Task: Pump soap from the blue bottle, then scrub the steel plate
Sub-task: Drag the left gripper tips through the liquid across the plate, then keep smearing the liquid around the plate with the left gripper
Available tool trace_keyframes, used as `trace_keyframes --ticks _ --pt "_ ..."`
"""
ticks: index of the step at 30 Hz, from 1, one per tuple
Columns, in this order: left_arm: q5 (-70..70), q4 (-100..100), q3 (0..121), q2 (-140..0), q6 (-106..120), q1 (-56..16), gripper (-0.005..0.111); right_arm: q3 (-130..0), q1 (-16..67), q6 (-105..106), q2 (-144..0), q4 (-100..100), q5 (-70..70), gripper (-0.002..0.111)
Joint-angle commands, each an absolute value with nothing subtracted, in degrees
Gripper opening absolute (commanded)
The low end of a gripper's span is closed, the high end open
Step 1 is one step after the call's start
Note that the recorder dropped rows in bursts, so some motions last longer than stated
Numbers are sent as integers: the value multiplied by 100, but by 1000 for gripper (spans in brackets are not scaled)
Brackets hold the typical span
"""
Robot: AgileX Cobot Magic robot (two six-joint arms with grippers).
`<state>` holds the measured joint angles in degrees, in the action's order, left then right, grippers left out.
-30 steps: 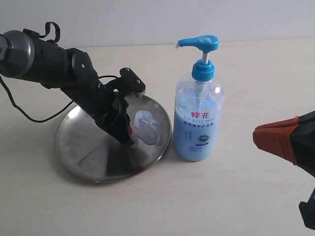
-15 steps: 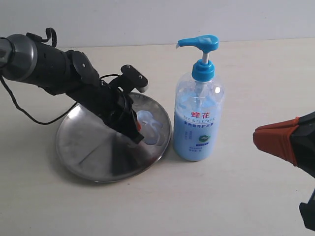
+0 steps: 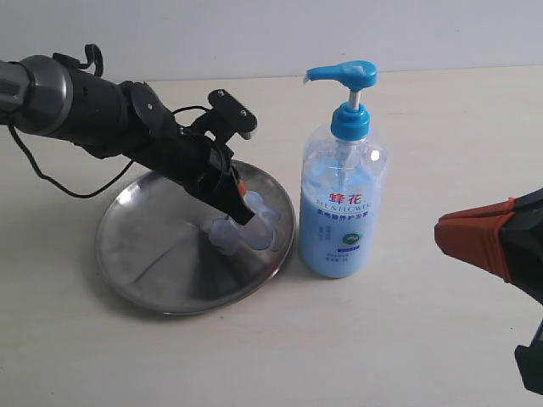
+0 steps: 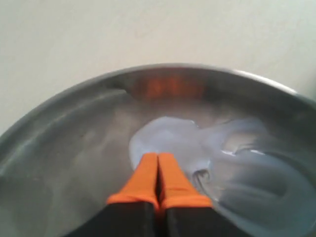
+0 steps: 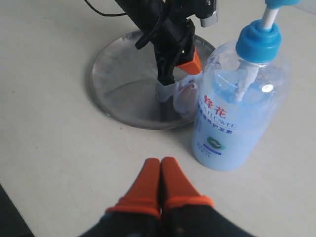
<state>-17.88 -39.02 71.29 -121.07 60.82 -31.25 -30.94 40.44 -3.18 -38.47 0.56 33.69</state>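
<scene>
The round steel plate (image 3: pixel 161 254) lies on the table left of the blue bottle (image 3: pixel 343 203), which stands upright with its blue pump head (image 3: pixel 344 75). A pale blue smear of soap (image 3: pixel 250 227) covers the plate's right side. My left gripper (image 3: pixel 240 210) is shut, with its orange tips raised just above the soap (image 4: pixel 207 148) on the plate (image 4: pixel 59 148). My right gripper (image 3: pixel 441 231) is shut and empty, hovering right of the bottle (image 5: pixel 237 103); its fingertips (image 5: pixel 160 165) point toward the plate (image 5: pixel 118 84).
The pale tabletop (image 3: pixel 382 339) spreads around the plate and bottle. A black cable (image 3: pixel 51 182) trails from the left arm over the table at the left. A white wall runs along the back.
The left gripper has slid toward the plate's right rim, and the arm has risen. The soap has been dragged into a longer smear. The right gripper and bottle have stayed put.
</scene>
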Motion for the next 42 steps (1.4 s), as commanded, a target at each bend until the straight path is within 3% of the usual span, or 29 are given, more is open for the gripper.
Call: trace_keyframes --ticks 1,16,23,42 --pt "-2349 -3964 7558 -12341 6082 -3139 0 -3064 4031 -281 -3805 39 3293 0" --pt "-2435 -3835 7808 -12656 5848 -3044 0 -3064 4031 -281 -3805 39 3265 0" --pt "-2502 -2481 7808 -12656 4581 -3016 0 -3064 4031 -281 -3805 39 3265 0" --pt "-4404 -2570 7808 -12473 4506 -3028 0 -3064 4031 -281 -3805 39 3278 0"
